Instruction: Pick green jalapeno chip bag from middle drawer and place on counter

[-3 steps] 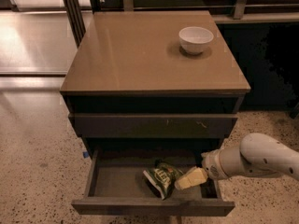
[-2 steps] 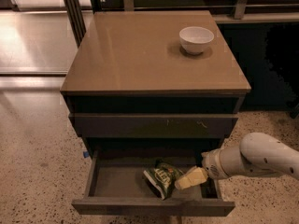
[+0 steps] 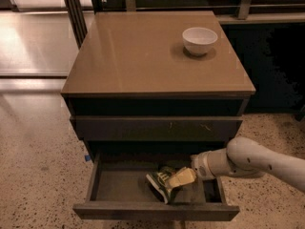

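One glossy tan counter [image 3: 143,56] carries a white bowl [image 3: 199,39] above speckled floor [image 3: 33,147]. Lower centre, the crumpled green jalapeno chip bag [image 3: 159,181] lies in the open middle drawer [image 3: 119,187], the gripper [image 3: 181,177] against it, hold unclear.

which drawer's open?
The middle drawer: pulled out, with the gripper inside at the green jalapeno chip bag. The scratched drawer front above is closed.
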